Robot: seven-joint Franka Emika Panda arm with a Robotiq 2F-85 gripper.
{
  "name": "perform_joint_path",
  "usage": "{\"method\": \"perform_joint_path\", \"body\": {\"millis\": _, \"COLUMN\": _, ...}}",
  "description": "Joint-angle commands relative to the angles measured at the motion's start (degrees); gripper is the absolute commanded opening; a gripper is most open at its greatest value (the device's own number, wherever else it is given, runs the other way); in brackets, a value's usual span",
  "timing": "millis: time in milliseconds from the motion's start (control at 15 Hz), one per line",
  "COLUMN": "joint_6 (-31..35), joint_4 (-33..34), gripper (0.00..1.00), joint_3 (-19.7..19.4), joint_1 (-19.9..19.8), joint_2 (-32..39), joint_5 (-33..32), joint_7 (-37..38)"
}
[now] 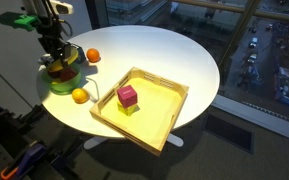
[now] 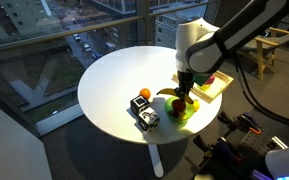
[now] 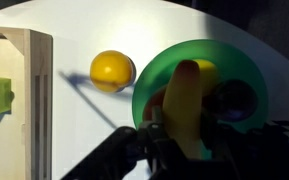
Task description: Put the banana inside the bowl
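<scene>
From where I stand, the gripper (image 3: 179,138), fingers clenched on the banana (image 3: 184,100), hangs over the green bowl (image 3: 240,60) at right of the wrist view; I'd lower it dead centre, clear of the orange (image 3: 112,70), then let go.

Glossy plastic bowl (image 3: 234,70) — pale wooden tray (image 1: 169,122).

Site: high-rise office or lab rm, upper flr. Evidence: floor-to-ceiling glass w/ dark mullions (image 1: 256,40) ran along the rm in both exterior views. A street w/ cars (image 2: 79,42) and bldg roofs lay far below. A round white pedestal table (image 2: 109,85) stood near the glass. Floor was dark. Cabled gear (image 1: 19,150) sat by the table edge.
</scene>
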Motion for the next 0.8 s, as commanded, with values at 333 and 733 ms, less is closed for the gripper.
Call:
{"method": "perform_joint_path", "body": {"millis": 333, "joint_6": 5.2, "joint_4": -2.6, "gripper": 0.13, "joint_3": 0.4, "joint_1": 2.0, "joint_2": -2.2, "joint_5": -3.4, "joint_7": 2.9}}
{"method": "perform_joint_path", "body": {"millis": 733, "joint_6": 9.9, "joint_4": -5.5, "gripper": 0.13, "joint_3": -0.2, "joint_1": 2.0, "joint_2": -2.9, "joint_5": -6.0, "joint_7": 5.0}}
